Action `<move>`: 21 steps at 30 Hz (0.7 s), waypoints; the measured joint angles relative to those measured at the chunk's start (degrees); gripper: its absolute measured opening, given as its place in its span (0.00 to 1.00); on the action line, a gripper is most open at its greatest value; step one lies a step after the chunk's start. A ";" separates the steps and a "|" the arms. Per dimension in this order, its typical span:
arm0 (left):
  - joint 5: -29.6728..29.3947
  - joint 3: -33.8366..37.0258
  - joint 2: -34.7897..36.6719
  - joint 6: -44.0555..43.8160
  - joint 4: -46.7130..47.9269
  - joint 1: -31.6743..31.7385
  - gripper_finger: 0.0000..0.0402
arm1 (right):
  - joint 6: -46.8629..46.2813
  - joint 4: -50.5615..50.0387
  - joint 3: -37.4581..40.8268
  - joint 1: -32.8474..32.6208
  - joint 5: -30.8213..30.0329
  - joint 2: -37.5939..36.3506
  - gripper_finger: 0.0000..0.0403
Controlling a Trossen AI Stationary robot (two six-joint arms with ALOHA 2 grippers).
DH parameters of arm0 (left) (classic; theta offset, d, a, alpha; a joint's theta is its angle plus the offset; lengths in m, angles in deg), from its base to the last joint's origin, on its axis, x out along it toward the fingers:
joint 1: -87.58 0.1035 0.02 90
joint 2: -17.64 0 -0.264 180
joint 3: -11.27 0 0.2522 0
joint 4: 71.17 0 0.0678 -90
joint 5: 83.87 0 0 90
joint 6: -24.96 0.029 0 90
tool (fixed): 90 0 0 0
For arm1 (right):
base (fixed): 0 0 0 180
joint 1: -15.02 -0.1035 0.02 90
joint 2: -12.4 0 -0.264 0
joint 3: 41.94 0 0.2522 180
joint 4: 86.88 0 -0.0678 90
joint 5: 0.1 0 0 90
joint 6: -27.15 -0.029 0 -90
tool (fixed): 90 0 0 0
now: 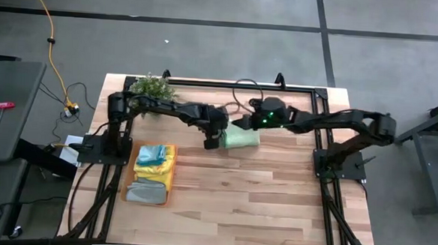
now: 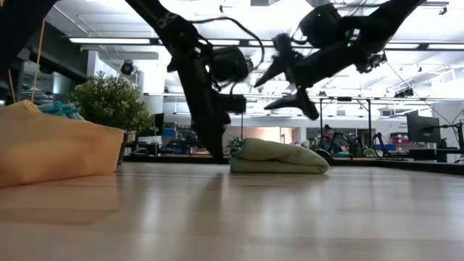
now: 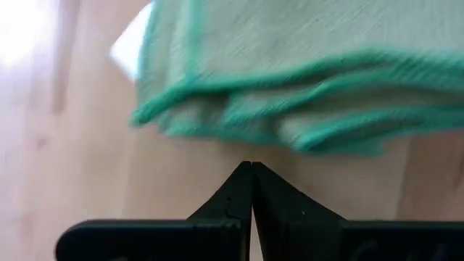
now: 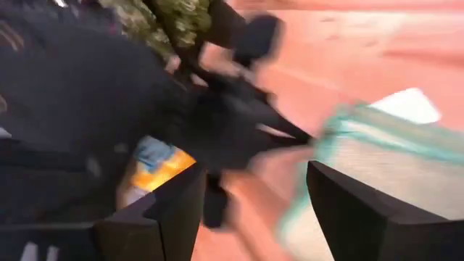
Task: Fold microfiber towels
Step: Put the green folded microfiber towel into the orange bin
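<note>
A folded pale green microfiber towel (image 1: 241,137) is lying flat on the light wooden table (image 1: 260,192), toward its far middle, with its long axis running left to right across the table and its layered teal-stitched edges facing the left gripper. In the low view it is sitting as a low, plump bundle (image 2: 279,157), with a bright workshop showing beyond under strip lights. The left gripper (image 1: 212,142) is pointing down with its tip at the table just beside the towel's left end, its fingers (image 3: 250,190) pressed together on nothing. The right gripper (image 2: 288,80) is hanging above the towel, clear of it, its fingers (image 4: 348,199) spread wide and empty. Well to the left, an orange tray (image 1: 169,181) is carrying a stack of folded towels (image 1: 154,164), blue-teal and yellow over grey. A small bushy green plant (image 1: 152,87) is standing at the table's far left corner. Grey floor is surrounding the table, with a yellow cable (image 1: 51,50) trailing on it.
</note>
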 joint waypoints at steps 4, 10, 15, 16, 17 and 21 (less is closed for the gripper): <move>-0.02 -0.13 4.40 1.59 0.78 1.70 0.00 | 11.86 -9.22 0.36 2.52 0.49 -6.66 0.58; 2.91 0.00 8.85 2.01 1.09 3.06 0.00 | 22.91 -21.87 0.32 3.84 -0.59 -14.53 0.58; 16.17 -0.08 9.64 2.01 -5.95 1.63 0.00 | 31.04 -31.72 0.36 3.52 -1.12 -16.98 0.58; 16.99 -0.09 9.35 2.05 -8.12 1.07 0.00 | 32.50 -33.78 0.41 3.52 -1.23 -17.05 0.58; 16.96 -0.10 9.05 1.99 -9.84 0.47 0.00 | 33.78 -35.30 0.40 3.50 -1.57 -17.07 0.58; 16.28 -0.08 6.20 2.06 -17.40 -1.99 0.00 | 36.55 -40.82 0.40 3.85 -3.41 -17.31 0.58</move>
